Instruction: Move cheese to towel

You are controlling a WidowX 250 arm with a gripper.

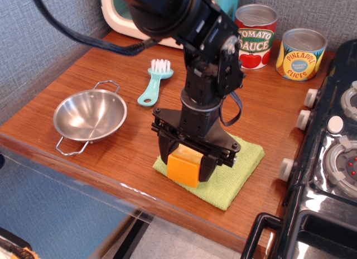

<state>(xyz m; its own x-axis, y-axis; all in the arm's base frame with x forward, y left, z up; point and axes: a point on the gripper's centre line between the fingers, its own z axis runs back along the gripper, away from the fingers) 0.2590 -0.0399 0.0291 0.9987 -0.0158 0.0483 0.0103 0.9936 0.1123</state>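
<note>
The gripper [186,161] is clamping the orange cheese [184,166] between its black fingers, holding the block over the near-left part of the green towel [241,165], which is lying on the wooden counter [111,63].

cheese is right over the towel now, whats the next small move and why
Probably open the gripper and let go. The cheese sits low between its fingers, over the near left part of the towel and seemingly resting on it, so release should leave it there.

Two cans [255,36] [301,53], one bowl [89,116], one brush [154,81], one towel [240,164], one cheese [184,165].
</note>
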